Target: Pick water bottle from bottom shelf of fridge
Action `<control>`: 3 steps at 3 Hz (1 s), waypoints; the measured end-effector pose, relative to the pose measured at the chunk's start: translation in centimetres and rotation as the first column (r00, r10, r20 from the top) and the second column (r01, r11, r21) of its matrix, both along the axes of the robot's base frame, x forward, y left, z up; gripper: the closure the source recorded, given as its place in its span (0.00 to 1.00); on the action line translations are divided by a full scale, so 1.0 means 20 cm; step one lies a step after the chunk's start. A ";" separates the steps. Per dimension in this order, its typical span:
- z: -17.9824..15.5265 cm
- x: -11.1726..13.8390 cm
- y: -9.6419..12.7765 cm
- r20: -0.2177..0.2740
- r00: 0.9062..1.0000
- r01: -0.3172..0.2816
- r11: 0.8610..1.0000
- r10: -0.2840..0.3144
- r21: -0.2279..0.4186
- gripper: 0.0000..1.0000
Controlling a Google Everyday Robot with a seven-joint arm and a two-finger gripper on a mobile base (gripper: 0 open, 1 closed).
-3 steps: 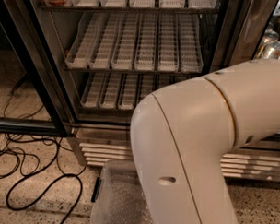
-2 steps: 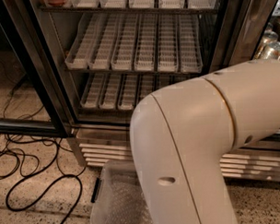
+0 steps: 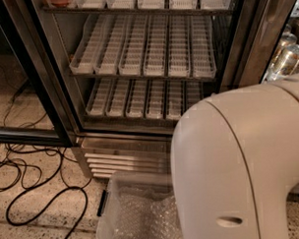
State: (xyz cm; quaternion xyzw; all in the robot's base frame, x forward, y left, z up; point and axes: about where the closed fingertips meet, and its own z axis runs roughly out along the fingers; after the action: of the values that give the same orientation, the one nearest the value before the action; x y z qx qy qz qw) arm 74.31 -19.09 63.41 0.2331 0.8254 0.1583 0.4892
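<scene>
The fridge (image 3: 64, 90) stands open, and its steel base grille (image 3: 126, 159) sits low at 6 o'clock. A big white robot arm (image 3: 239, 162) fills the picture from 3 o'clock to 5 o'clock. The tool does not show anywhere, so I cannot tell if it is wide, narrow or holding something.

The bottom shelf (image 3: 139, 98) is near the middle of the picture. It has a row of white slotted trays side by side. The trays that show have nothing in them. The right end of this shelf is hidden behind the arm. I cannot see the water bottle on the part that shows.

A middle shelf (image 3: 147, 45) with the same white trays sits above it at 12 o'clock. At 2 o'clock, behind the glass, are shiny silver cans (image 3: 287, 57).

On the floor at 6 o'clock is a clear plastic bin (image 3: 107, 211) with bubble wrap (image 3: 143, 217) inside. It is just in front of the grille. Black cables (image 3: 34, 194) curl on the speckled floor at 8 o'clock.
</scene>
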 end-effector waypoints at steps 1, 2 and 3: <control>0.00 0.00 0.00 0.000 1.000 0.000 1.000 0.000 0.000 1.00; -0.03 -0.04 0.02 -0.021 1.000 -0.004 1.000 0.004 0.023 1.00; -0.06 -0.05 0.02 -0.024 1.000 -0.004 1.000 0.005 0.025 1.00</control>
State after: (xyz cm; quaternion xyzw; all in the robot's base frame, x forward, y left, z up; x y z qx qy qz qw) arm 73.36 -18.65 62.16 0.2393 0.8296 0.1670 0.4760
